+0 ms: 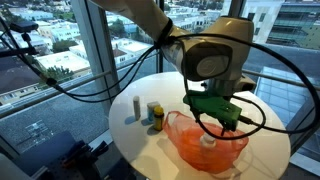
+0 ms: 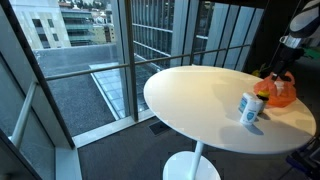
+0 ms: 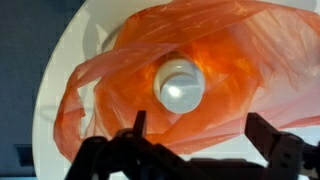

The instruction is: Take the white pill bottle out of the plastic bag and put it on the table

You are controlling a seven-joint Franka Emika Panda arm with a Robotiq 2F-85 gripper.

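Observation:
The white pill bottle [image 3: 181, 84] stands inside the open orange plastic bag [image 3: 120, 70], seen from above in the wrist view. In an exterior view the bottle [image 1: 208, 143] shows through the bag [image 1: 180, 135] on the round white table [image 1: 130, 135]. My gripper [image 3: 198, 128] is open, its fingers wide apart just above the bag's mouth and near the bottle, holding nothing. In an exterior view the gripper [image 1: 222, 115] hangs over the bag. The bag [image 2: 282, 92] also shows at the table's far edge in the exterior view.
A white bottle [image 1: 135, 110], a white-and-blue container and a yellow-capped bottle stand on the table beside the bag; a container [image 2: 250, 107] also shows in an exterior view. Glass walls and railings surround the table. Black cables hang from the arm.

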